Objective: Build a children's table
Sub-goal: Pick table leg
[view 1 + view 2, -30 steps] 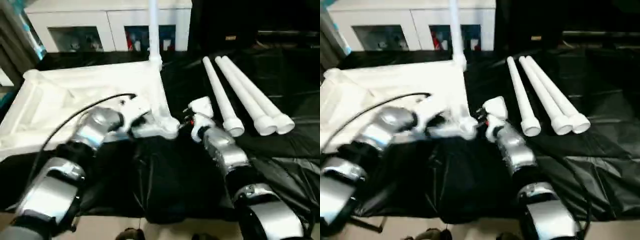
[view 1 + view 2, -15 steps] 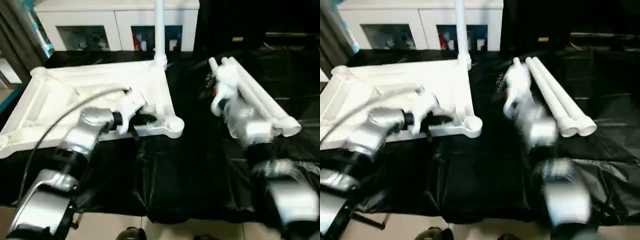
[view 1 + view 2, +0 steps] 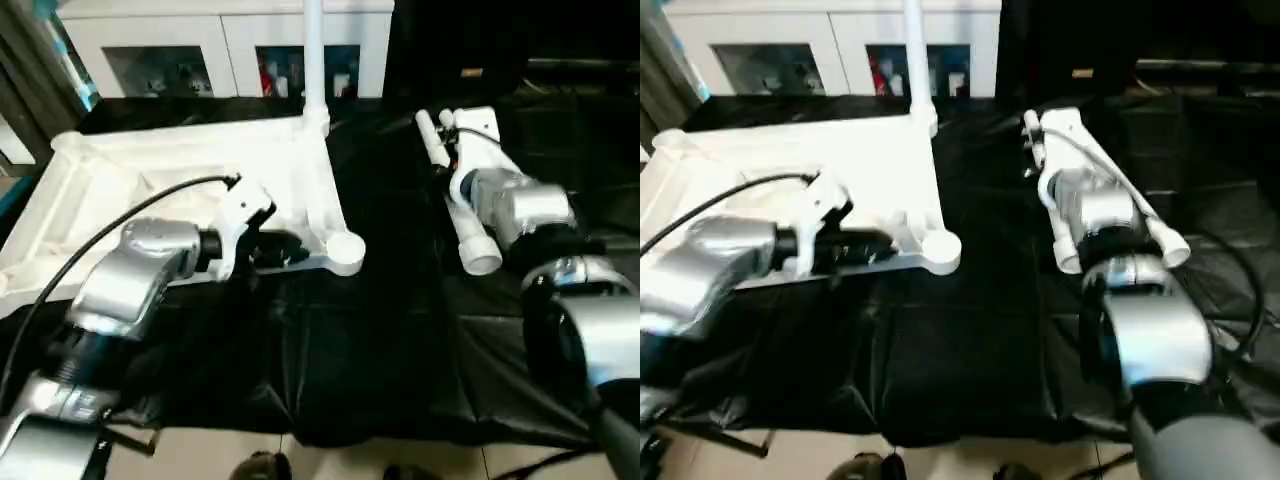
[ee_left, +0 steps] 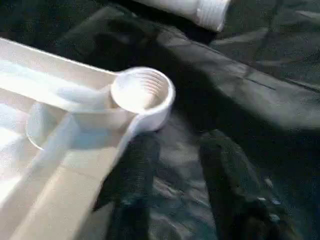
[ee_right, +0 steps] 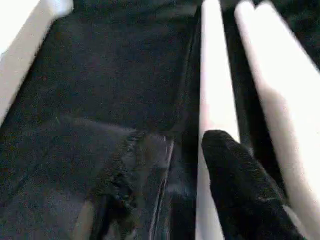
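**A:** Start with the head camera. How much of the table is built?

**B:** I'd judge about a quarter. The white moulded plastic tabletop [image 3: 190,190] lies ribbed side up on the black plastic sheet [image 3: 360,350], and one long white tubular leg [image 3: 313,50] stands upright in its far corner socket. The near round corner socket [image 3: 345,250] is empty. Loose white tubular legs [image 3: 1065,215] lie on the sheet to the right, well apart from the top; the right forearm covers part of them, so I cannot count them here. A white glass-door cabinet [image 3: 170,55] stands behind.

**A:** And the left wrist camera?

**B:** The left gripper [image 4: 175,185] has its two black fingers parted with nothing between them, hovering over the sheet just beside that empty threaded socket [image 4: 142,92].

**A:** The right wrist camera?

**B:** The right gripper [image 5: 170,185] is spread too, gripping nothing. One finger [image 5: 235,175] lies over the nearest loose leg [image 5: 212,90]; the other is over bare sheet. A second loose leg [image 5: 272,80] lies just beside it.

**A:** So what remains?

**B:** Likely three legs to fit, then turning the table upright.
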Motion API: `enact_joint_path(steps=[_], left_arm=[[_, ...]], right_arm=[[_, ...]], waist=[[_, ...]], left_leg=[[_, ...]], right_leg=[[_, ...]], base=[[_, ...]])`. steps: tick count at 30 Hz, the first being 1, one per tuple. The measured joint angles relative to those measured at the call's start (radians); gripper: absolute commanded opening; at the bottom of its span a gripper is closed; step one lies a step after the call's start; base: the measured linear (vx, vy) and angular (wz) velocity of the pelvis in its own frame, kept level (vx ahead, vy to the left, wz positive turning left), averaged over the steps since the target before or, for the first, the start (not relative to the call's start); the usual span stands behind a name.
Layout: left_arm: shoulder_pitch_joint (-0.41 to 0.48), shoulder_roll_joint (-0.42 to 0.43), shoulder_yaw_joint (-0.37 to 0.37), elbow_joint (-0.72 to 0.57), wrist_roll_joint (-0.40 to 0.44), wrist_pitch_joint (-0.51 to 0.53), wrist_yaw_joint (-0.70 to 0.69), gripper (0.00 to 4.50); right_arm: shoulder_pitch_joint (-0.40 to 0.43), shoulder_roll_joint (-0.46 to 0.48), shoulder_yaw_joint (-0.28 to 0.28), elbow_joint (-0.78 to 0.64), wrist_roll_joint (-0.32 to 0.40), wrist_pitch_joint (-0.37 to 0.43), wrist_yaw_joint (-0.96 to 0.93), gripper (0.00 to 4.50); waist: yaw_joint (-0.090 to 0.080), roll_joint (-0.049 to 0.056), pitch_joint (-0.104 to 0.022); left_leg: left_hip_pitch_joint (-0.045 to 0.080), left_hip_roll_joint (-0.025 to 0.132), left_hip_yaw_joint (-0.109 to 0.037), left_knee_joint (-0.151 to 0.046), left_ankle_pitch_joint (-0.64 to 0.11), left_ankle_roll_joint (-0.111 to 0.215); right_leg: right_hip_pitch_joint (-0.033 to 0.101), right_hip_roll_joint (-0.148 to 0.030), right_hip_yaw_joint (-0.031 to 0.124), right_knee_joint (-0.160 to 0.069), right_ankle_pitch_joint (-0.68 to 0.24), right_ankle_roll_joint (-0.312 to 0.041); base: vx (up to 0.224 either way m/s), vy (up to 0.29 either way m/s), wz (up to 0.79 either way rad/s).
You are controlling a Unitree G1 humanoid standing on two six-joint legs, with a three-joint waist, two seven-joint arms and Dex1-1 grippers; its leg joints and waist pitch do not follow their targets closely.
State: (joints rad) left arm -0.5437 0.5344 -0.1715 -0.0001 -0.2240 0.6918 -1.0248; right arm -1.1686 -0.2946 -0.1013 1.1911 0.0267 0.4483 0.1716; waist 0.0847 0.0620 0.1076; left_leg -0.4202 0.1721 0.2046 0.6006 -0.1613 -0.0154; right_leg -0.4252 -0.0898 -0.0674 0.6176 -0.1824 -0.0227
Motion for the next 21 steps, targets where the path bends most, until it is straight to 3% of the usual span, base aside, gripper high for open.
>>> enact_joint_path(steps=[1,8,11,16,21], left_arm=[[0.010,0.010,0.000,-0.027,-0.008,0.027,0.000,2.15],[0.052,0.052,0.000,-0.146,-0.045,0.129,-0.002,2.58],[0.063,0.053,0.000,-0.169,-0.057,0.151,0.002,2.81],[0.067,0.053,0.015,-0.208,-0.061,0.174,0.017,3.13],[0.093,0.080,0.020,-0.261,-0.078,0.211,0.028,3.54]], right_arm=[[-0.007,0.000,0.000,0.022,-0.002,0.004,-0.001,2.42],[-0.024,-0.030,0.000,0.080,-0.023,-0.001,-0.035,2.91],[-0.026,-0.040,0.000,0.084,-0.026,-0.012,-0.042,3.18],[-0.031,-0.059,0.012,0.091,-0.043,-0.015,-0.061,3.32],[-0.044,-0.063,0.007,0.116,-0.038,0.024,-0.005,3.32]], waist=[[0.000,-0.001,0.005],[0.001,-0.002,0.033],[-0.001,-0.004,0.039],[-0.005,-0.002,0.055],[-0.020,-0.009,0.068]], left_leg=[[0.000,0.000,0.000,0.000,0.000,0.000],[-0.001,0.000,0.001,-0.003,0.000,0.000],[-0.006,0.000,0.001,-0.004,0.000,0.000],[-0.012,0.000,0.002,-0.005,0.002,0.003],[-0.015,0.000,0.002,-0.005,0.003,0.004]], right_leg=[[0.000,0.000,0.000,0.000,0.000,0.000],[-0.002,0.000,0.001,-0.002,0.000,0.000],[-0.009,0.000,0.001,-0.002,0.000,0.000],[-0.015,0.000,0.001,-0.002,0.000,0.000],[-0.018,0.001,0.001,-0.002,0.000,0.000]], base=[[0.000,0.000,0.00],[0.000,0.000,0.00],[0.000,0.000,0.00],[0.000,0.000,0.00],[0.000,0.000,0.00]])
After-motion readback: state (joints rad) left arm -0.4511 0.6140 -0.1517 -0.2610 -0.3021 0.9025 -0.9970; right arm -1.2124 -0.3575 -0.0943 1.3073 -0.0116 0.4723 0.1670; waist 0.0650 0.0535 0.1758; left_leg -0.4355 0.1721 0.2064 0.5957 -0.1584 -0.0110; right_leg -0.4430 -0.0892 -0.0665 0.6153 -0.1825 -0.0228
